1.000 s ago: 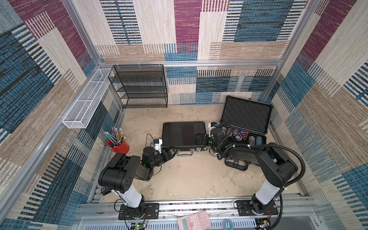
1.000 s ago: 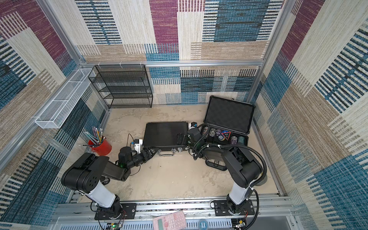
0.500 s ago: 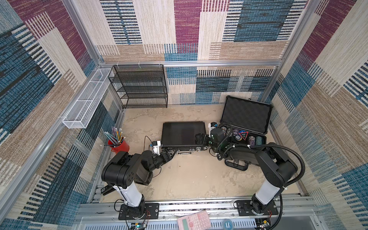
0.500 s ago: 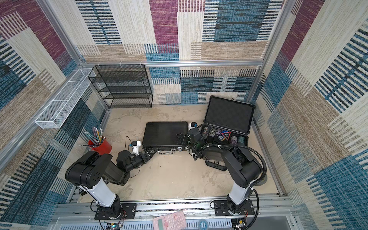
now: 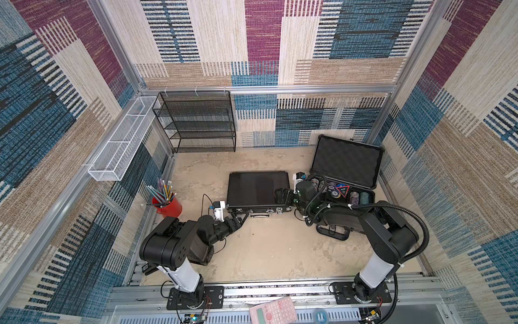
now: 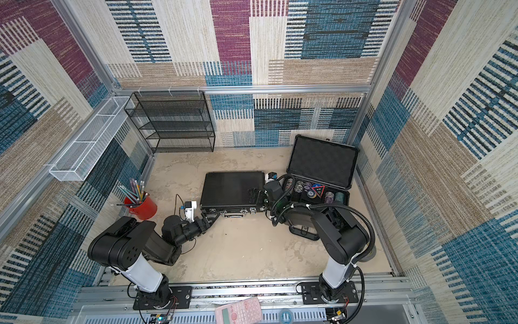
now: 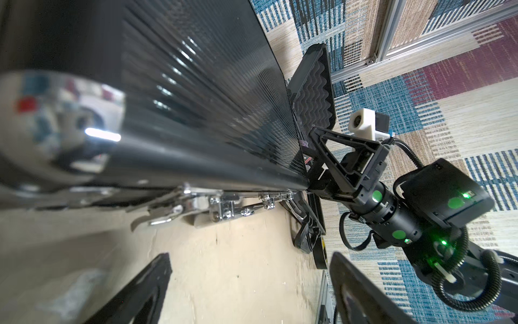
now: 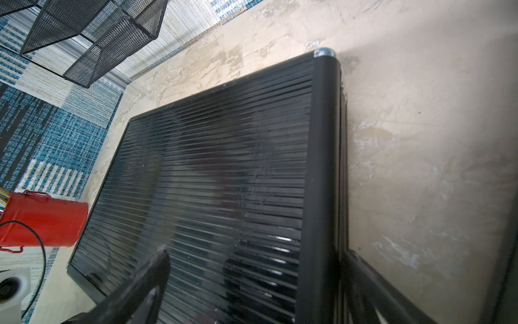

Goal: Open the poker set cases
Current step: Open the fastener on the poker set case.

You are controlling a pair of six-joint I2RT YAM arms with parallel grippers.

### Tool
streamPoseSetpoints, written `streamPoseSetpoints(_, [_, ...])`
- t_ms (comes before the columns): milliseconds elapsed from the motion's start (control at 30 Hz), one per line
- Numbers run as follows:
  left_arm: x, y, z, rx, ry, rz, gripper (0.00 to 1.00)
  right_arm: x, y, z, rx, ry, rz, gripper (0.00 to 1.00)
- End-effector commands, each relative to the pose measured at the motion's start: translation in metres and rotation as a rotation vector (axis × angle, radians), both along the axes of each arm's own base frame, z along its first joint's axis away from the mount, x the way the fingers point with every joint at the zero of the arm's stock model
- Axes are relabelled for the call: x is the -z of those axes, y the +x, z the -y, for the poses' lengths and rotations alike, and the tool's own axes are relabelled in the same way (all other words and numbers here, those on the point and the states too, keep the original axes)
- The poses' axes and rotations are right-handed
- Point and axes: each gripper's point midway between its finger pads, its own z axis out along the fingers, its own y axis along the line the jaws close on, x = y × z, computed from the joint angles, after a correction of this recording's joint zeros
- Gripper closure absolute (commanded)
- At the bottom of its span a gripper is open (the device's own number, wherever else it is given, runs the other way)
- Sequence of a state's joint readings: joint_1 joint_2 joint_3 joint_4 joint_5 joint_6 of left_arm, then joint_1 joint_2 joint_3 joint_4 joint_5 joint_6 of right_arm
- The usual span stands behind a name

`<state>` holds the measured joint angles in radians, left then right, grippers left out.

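Now the left gripper [image 5: 239,220], jaws apart, is dipping in at the front left corner of the shut black case [image 5: 256,188], while the right gripper [image 5: 281,197], also apart, is straddling its right end beside the open grey case [image 5: 347,165] — latches [image 7: 168,214] probably next.

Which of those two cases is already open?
The thicker case: its foam-lined lid stands up and poker chips show inside. The slim ribbed black case lies flat, lid down.
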<state>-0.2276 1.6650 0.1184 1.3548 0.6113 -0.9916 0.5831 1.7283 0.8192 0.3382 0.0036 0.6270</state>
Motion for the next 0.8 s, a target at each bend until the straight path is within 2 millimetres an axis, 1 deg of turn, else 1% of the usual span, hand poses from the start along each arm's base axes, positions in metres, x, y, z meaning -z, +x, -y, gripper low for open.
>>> streamPoseSetpoints(0, [-0.014, 0.001, 0.001, 0.002, -0.026, 0.049, 0.1, 0.047, -0.029, 0.013, -0.009, -0.091, -0.189, 0.04])
streamPoseSetpoints(233, [-0.017, 0.001, -0.002, -0.017, -0.027, 0.055, 0.1, 0.048, -0.029, 0.016, -0.001, -0.099, -0.191, 0.04])
streamPoseSetpoints(333, [-0.004, 0.002, -0.01, -0.073, 0.01, 0.012, 0.1, 0.047, -0.029, 0.016, -0.002, -0.099, -0.19, 0.04])
streamPoseSetpoints(433, [0.003, 0.002, -0.014, -0.086, 0.057, -0.013, 0.09, 0.044, -0.029, 0.017, -0.001, -0.104, -0.182, 0.04])
streamPoseSetpoints(567, [0.0, 0.006, -0.02, -0.099, 0.153, -0.009, 0.07, 0.043, -0.028, 0.017, 0.0, -0.111, -0.179, 0.03])
streamPoseSetpoints(700, [-0.006, 0.01, -0.032, -0.111, 0.321, -0.017, 0.0, 0.044, -0.027, 0.016, 0.0, -0.105, -0.181, 0.03])
streamPoseSetpoints(767, [-0.01, 0.011, -0.035, -0.108, 0.376, 0.001, 0.01, 0.045, -0.026, 0.015, -0.003, -0.105, -0.181, 0.03])
